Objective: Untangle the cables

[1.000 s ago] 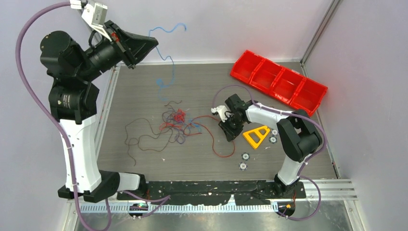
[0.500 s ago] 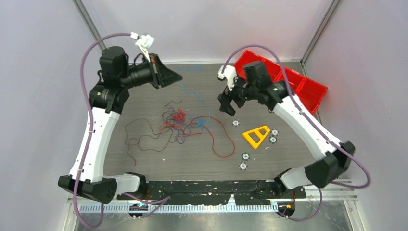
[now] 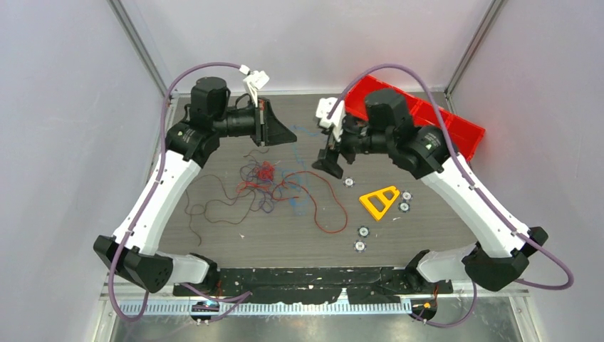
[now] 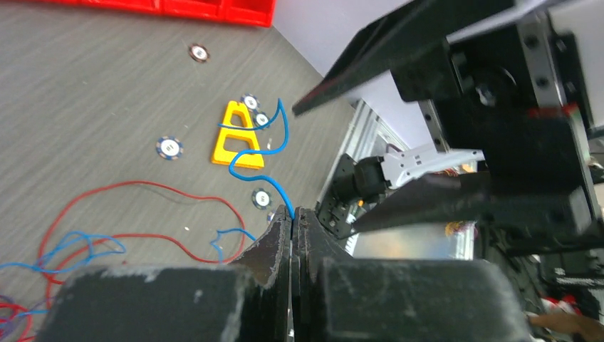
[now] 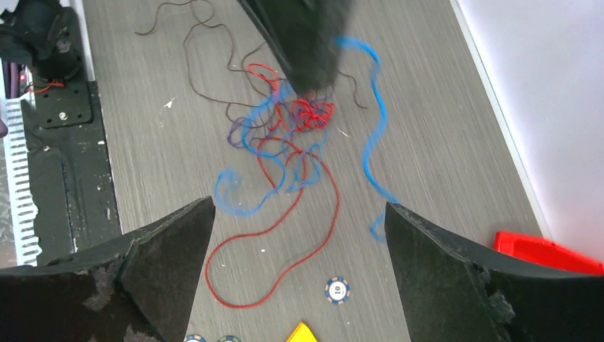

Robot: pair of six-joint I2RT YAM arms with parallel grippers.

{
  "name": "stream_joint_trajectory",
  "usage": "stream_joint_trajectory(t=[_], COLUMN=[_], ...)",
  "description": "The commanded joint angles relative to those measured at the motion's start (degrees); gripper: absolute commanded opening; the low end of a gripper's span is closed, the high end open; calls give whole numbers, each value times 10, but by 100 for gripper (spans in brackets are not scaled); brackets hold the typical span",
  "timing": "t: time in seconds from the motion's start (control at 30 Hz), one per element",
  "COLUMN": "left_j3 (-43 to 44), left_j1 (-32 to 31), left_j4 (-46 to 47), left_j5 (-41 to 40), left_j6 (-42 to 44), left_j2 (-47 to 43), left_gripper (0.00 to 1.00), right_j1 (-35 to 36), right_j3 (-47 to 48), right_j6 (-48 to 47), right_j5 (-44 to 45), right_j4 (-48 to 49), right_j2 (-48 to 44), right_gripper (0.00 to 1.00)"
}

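The cables (image 3: 265, 171) lie as a small red, blue, purple and dark brown knot in the middle of the table, also in the right wrist view (image 5: 308, 114). A long red loop (image 3: 335, 214) trails right of the knot and brown strands (image 3: 214, 206) trail left. My left gripper (image 3: 288, 134) hovers above the back of the table, shut on a blue cable (image 4: 249, 153) that runs out from between its fingertips (image 4: 294, 214). My right gripper (image 3: 329, 162) hangs open above the table right of the knot, nothing between its fingers (image 5: 299, 206).
A red divided bin (image 3: 456, 135) lies at the back right. A yellow triangle (image 3: 379, 201) and several poker chips (image 3: 362, 231) lie right of the cables, one chip (image 3: 349, 182) just below the right gripper. Walls enclose the table at the sides and back.
The left arm swung down and right, keeping the blue cable, which now hangs lower. The right arm lifted from beside the triangle toward the back and its gripper opened.
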Motion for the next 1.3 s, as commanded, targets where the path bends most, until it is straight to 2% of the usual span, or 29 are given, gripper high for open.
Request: stream_joint_trajectory(t=[0.0, 0.13, 0.37, 0.43, 0.47, 0.5, 0.53, 0.57, 0.6, 0.63, 0.67, 0.73, 0.77, 0.8, 0.87, 1.0, 1.07, 1.27], left_j3=[-6, -10, -20, -29, -35, -39, -43, -44, -45, -44, -42, -34, -31, -28, -22, 2, 5, -2], left_j1=[-13, -23, -27, -27, -27, -27, -27, -27, -27, -27, -27, -27, -27, -27, -25, -4, 19, 90], left_j4=[31, 34, 56, 75, 85, 90, 92, 92, 90, 84, 76, 42, 28, 14, -7, -50, -55, -74], left_j5=[50, 70, 123, 143, 152, 159, 161, 161, 160, 156, 150, 130, 115, 98, 75, 2, -28, -51], left_j6=[-21, -24, -41, -58, -65, -70, -70, -70, -68, -65, -59, -30, -13, 3, 25, 67, 84, 117], left_j2=[9, 10, 5, 1, -1, -4, -6, -7, -8, -10, -12, -19, -22, -27, -34, -54, -69, -87], left_gripper=[0, 0, 0, 0, 0, 0, 0, 0, 0, 0, 0, 0, 0, 3, 27, 81, 98, 100], right_j1=[69, 98, 104, 104, 104, 104, 104, 104, 104, 104, 104, 103, 100, 97, 81, 18, -36, -183], right_j3=[31, 35, 29, 24, 21, 17, 14, 7, 3, -6, -11, -25, -31, -33, -36, -28, -21, -1], right_j6=[-33, -32, -7, -10, -15, -19, -20, -22, -23, -23, -23, -22, -19, -15, -2, 36, 58, 73], right_j5=[56, 64, 62, 83, 90, 91, 88, 86, 84, 83, 80, 77, 74, 73, 63, 26, 8, -21], right_j4=[32, 36, 58, 67, 69, 70, 71, 70, 70, 69, 69, 69, 69, 69, 69, 67, 60, 47], right_j2=[15, 37, 62, 65, 63, 62, 58, 55, 47, 44, 35, 22, 14, 10, 1, -4, -6, -20], right_gripper=[95, 95, 99, 87, 75, 66, 52, 46, 33, 28, 15, 7, 6, 6, 5, 5, 5, 5])
